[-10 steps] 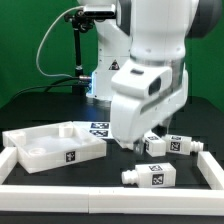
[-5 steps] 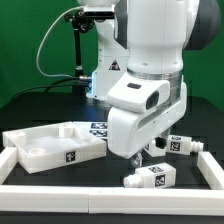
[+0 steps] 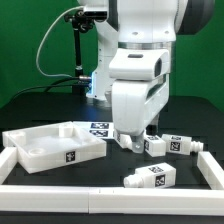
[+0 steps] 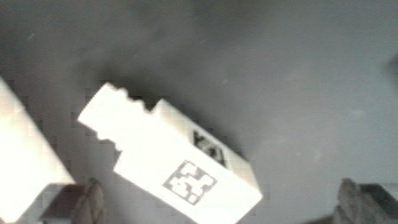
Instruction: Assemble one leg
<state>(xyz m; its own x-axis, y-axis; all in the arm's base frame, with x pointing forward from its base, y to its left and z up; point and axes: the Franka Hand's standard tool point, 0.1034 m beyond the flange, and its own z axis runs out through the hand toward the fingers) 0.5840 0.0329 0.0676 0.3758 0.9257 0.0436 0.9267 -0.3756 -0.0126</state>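
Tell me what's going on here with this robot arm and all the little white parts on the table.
A robot arm is putting furniture together and is going for one leg. Its gripper hangs low over the black table, open, and the wrist view shows the leg lying between the spread fingers, not yet gripped. Other legs lie farther back, and the big white panel sits at the exterior view's left.

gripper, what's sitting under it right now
A small white plastic peg-like leg with a black-and-white square tag lies on the dark table under the open gripper, between its spread fingers. Its tagged end shows plainly in the wrist view.
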